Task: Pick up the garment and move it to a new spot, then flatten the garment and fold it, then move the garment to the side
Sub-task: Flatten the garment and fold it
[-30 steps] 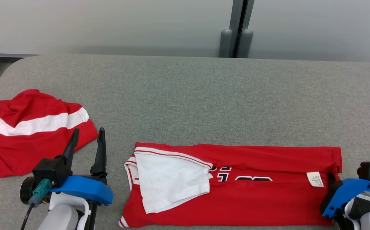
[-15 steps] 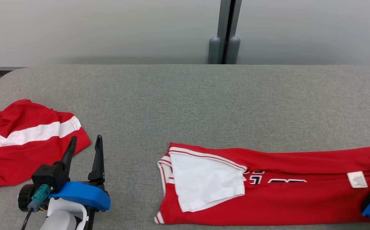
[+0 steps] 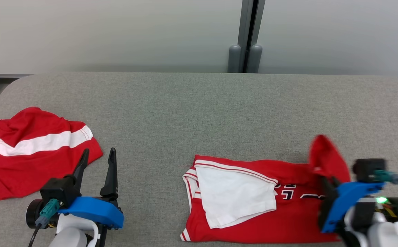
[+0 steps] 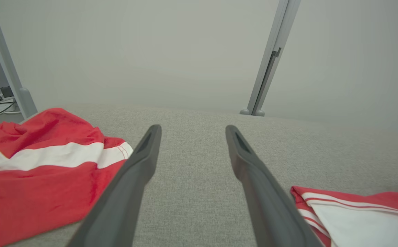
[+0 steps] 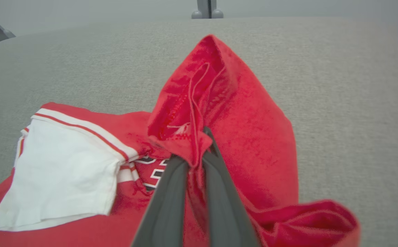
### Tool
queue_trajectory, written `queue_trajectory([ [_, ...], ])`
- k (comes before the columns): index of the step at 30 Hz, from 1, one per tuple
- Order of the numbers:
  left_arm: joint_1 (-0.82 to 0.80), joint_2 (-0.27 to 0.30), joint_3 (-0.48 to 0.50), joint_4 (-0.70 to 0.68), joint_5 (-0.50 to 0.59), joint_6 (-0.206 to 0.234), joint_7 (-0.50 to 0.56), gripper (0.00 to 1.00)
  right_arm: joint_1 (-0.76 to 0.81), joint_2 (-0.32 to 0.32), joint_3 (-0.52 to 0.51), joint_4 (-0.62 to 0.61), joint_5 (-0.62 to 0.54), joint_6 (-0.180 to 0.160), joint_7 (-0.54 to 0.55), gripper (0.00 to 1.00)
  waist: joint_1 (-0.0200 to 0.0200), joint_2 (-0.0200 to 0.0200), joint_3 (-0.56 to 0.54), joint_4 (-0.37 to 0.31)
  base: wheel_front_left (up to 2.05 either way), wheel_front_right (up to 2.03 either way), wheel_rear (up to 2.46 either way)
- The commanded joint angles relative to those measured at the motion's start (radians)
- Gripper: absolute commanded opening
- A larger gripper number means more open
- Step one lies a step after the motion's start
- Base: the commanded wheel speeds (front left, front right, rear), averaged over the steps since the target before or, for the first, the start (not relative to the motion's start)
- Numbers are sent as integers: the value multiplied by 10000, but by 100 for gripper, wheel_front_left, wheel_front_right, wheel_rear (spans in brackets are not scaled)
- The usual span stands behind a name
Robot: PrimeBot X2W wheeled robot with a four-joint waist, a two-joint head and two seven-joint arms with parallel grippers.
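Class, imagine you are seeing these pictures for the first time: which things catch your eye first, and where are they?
The red jersey with a white sleeve lies at the near right of the grey table, its right end pinched up into a peak by the shut right gripper. A second red garment with a white stripe lies crumpled at the table's left edge, beside the open left gripper.

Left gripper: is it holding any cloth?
No, the left gripper is open, with nothing between its jaws.
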Motion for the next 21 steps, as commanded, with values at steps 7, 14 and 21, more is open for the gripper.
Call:
queue_trajectory([
  [7, -47, -8, 64, -37, -50, -15, -28, 100, -771, -38, 2883, 956, 1288, 5, -458, 0, 0, -1, 42, 105, 0, 0, 0],
  [14, -227, -73, -116, 28, 4, -104, -16, 100, -2027, -37, 4723, 2326, 2253, 5, -924, 0, 0, -1, 132, 454, 0, 0, 0],
  [21, -392, -108, -236, 118, 28, -173, -5, 100, -2738, -36, 5637, 3310, 2890, 5, -1261, 0, 0, -1, 196, 713, 0, 0, 0],
])
